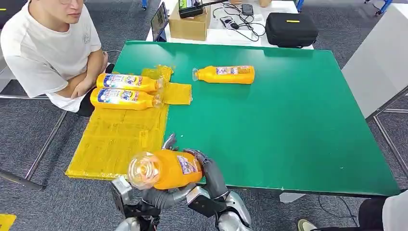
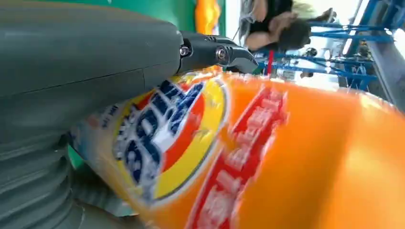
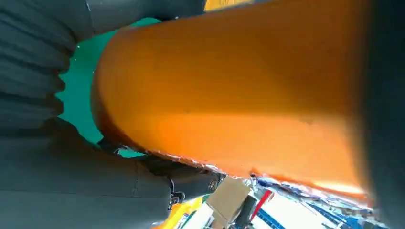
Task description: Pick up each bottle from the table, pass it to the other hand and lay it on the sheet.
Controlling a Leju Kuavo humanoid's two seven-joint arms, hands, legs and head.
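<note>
The right hand (image 1: 210, 169) is wrapping its dark fingers around the labelled end of an orange juice bottle (image 1: 166, 169), gripping it at the near edge of the green table (image 1: 288, 125). The left hand (image 1: 168, 144) is closing on the same bottle from the other side, its fingers showing above and below the body, so both hands are grasping the bottle at once. The bottle is lying roughly level, its clear cap end pointing toward the camera and lifted off the tabletop. In the left wrist view the bottle's blue, red and yellow label (image 2: 167, 133) is pressing right against the grey thumb (image 2: 86, 52); in the right wrist view the orange body (image 3: 239, 95) is sitting across the hand's palm side.

Farther out, a yellow sheet (image 1: 115, 139) is hanging over the table's left edge, and two juice bottles (image 1: 126, 90) are lying on it side by side, touching. Another juice bottle (image 1: 225, 74) is lying on the bare green surface, well apart from the sheet. A seated person in a white shirt (image 1: 48, 48) is leaning beside the sheet. Beyond the table, a cardboard box (image 1: 189, 24) and a black case (image 1: 291, 29) are resting on a white table.
</note>
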